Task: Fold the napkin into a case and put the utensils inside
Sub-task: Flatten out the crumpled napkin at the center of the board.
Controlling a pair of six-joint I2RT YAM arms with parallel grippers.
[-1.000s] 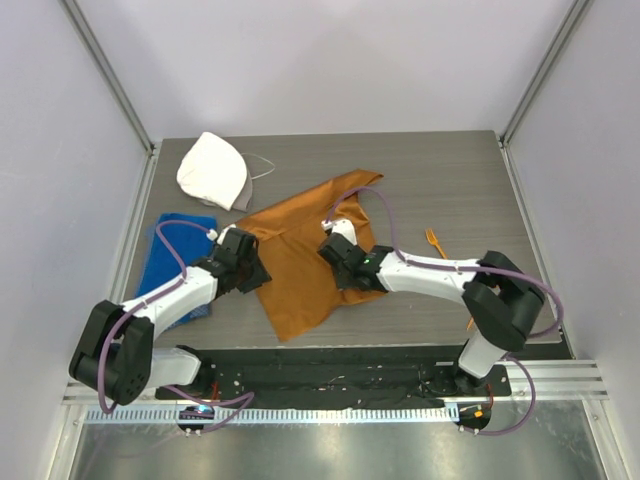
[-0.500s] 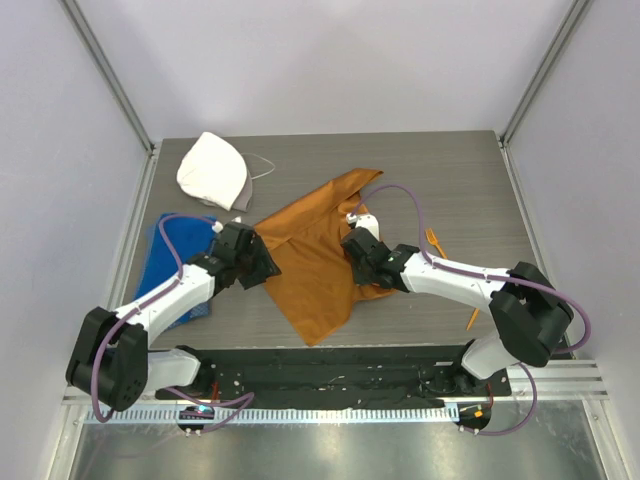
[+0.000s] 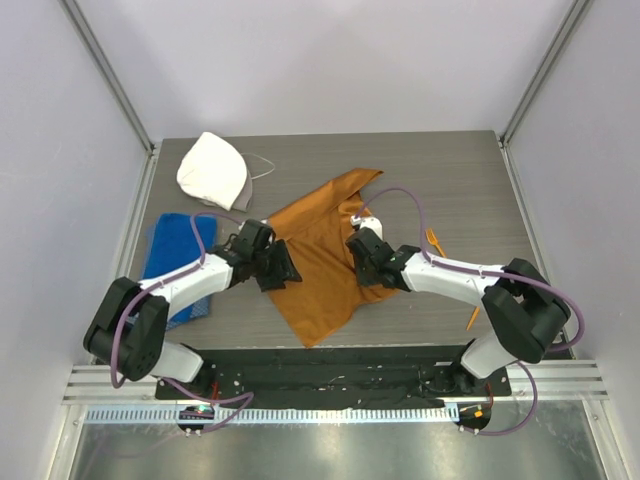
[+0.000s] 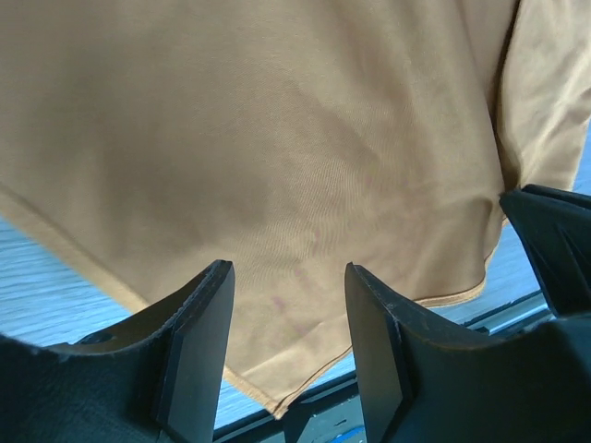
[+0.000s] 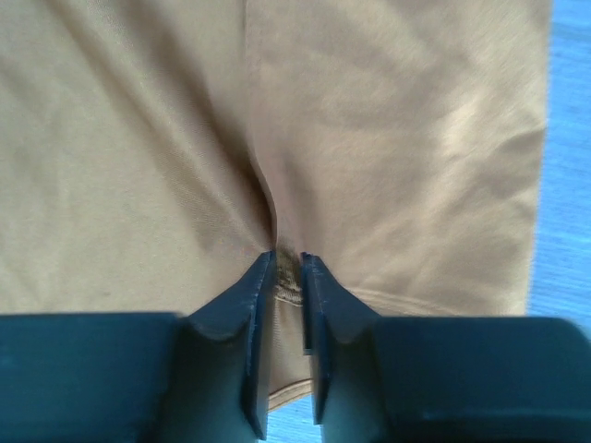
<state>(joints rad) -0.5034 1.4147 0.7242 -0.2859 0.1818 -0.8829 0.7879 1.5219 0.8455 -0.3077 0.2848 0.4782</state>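
Note:
The rust-orange napkin (image 3: 320, 262) lies loosely spread and creased on the table's middle, one corner pointing at the near edge. My left gripper (image 3: 283, 270) is open at its left edge, and the left wrist view shows the cloth (image 4: 277, 138) lying beyond the wide-apart fingers (image 4: 199, 314). My right gripper (image 3: 360, 247) sits on the napkin's right part. Its jaws stand slightly apart with a bunched ridge of cloth (image 5: 369, 138) between the tips (image 5: 288, 260). An orange fork (image 3: 435, 241) lies right of the napkin. Another thin orange piece (image 3: 470, 320) shows by the right arm's elbow, mostly hidden.
A blue towel (image 3: 172, 250) lies at the left under the left arm. A white rounded cloth cap (image 3: 212, 170) sits at the back left. Metal frame posts stand at the table's back corners, and a black rail (image 3: 330, 375) runs along the near edge.
Both arms moved right, dragging the napkin so its near corner shifted right. The left gripper slid onto the napkin's left edge and opened wider. The right jaws parted from shut.

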